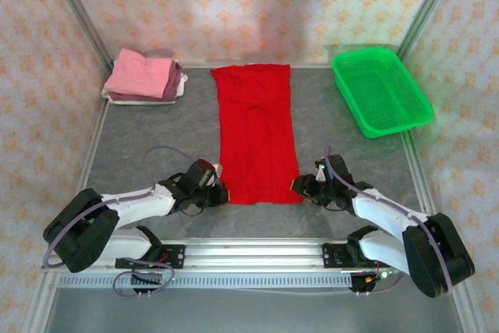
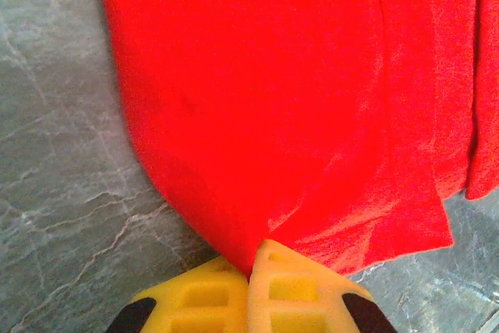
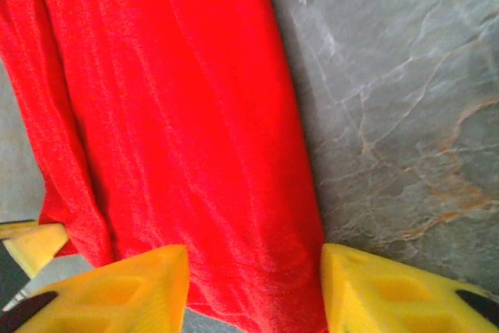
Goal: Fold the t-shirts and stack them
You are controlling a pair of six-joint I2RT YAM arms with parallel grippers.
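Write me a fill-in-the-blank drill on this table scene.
1. The left gripper has its jaws ___ on the red shirt at its near corner.
2. The right gripper has its jaws ___ around the other near corner.
3. The top shirt of the folded stack is coloured ___.
Missing words: shut, open, pink.

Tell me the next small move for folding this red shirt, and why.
Probably close the right gripper on the near right corner of the red t-shirt. Its jaws stand apart astride that hem, while the left gripper is shut on the near left corner. With both corners pinched, the arms could lift the near hem together.
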